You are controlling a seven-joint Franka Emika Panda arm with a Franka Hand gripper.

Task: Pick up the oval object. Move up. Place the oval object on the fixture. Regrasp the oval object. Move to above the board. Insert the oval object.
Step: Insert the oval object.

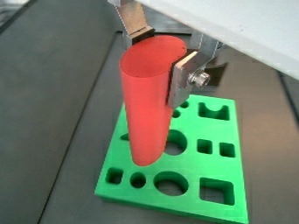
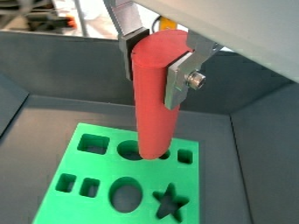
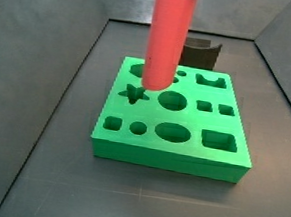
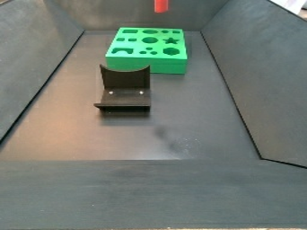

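Holding the oval object [image 2: 156, 87] upright by its upper end, the gripper [image 2: 158, 57] hangs over the board [image 3: 172, 149], its silver fingers [image 2: 179, 80] clamped on the red peg from 2 sides. In both wrist views the peg's lower tip hovers well above the green surface, seemingly not yet in a hole, though I can't tell which cutout sits under it. My take: line the rounded end up with the oval slot, keep it vertical, then ease down slowly without twisting. The fixture [image 4: 124, 87] sits empty, well apart on the floor [image 4: 168, 135].
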